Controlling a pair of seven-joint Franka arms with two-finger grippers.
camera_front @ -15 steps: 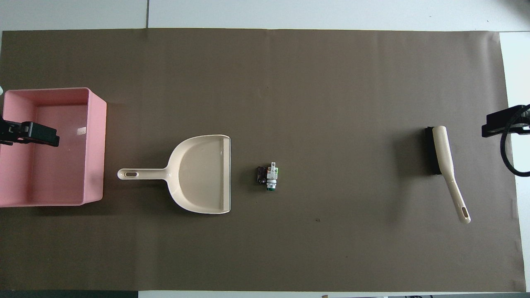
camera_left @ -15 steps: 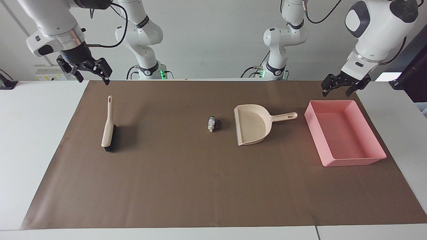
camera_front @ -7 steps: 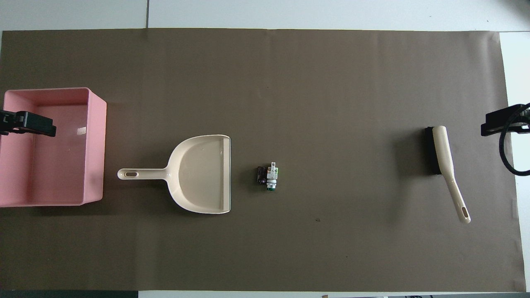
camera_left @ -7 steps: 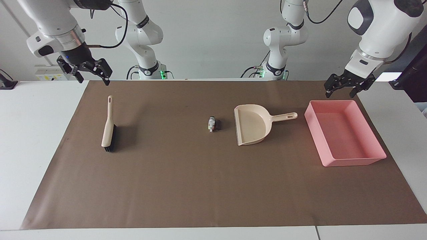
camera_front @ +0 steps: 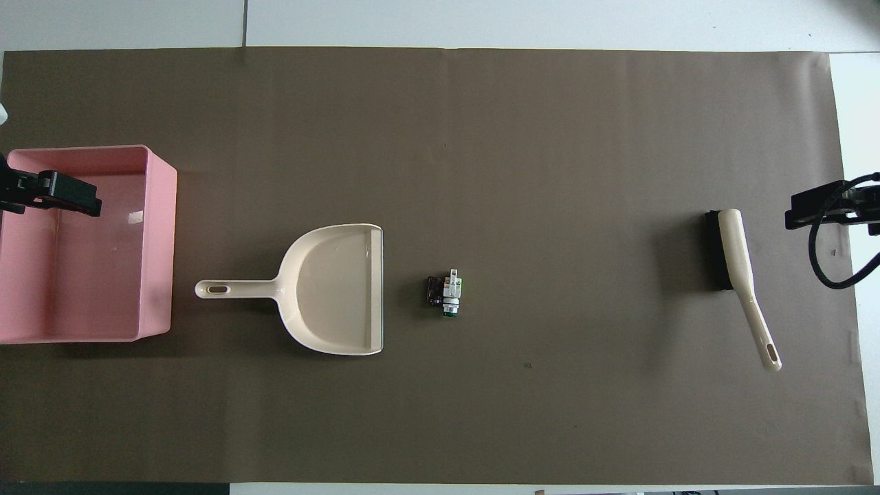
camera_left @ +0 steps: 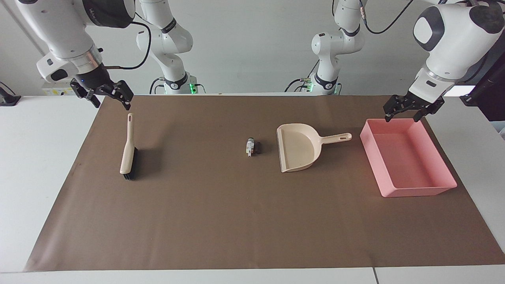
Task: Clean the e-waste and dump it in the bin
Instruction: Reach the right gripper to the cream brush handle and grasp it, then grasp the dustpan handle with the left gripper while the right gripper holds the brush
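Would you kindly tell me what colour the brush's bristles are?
Black, under a beige handle; the brush shows them best in the facing view.

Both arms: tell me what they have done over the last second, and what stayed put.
The left gripper has shifted a little over the bin's edge nearest the robots; the right gripper has dipped slightly toward the brush. Both are open and empty. Brush, e-waste, dustpan and bin have not moved.

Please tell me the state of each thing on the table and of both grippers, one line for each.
e-waste: two bits lying together on the mat, beside the dustpan's mouth, not swept.
dustpan: flat on the mat, empty, not held.
brush: lying on the mat, not held.
bin: upright, empty.
left gripper: open, empty, over the bin's rim.
right gripper: open, empty, up near the brush's bristle end.
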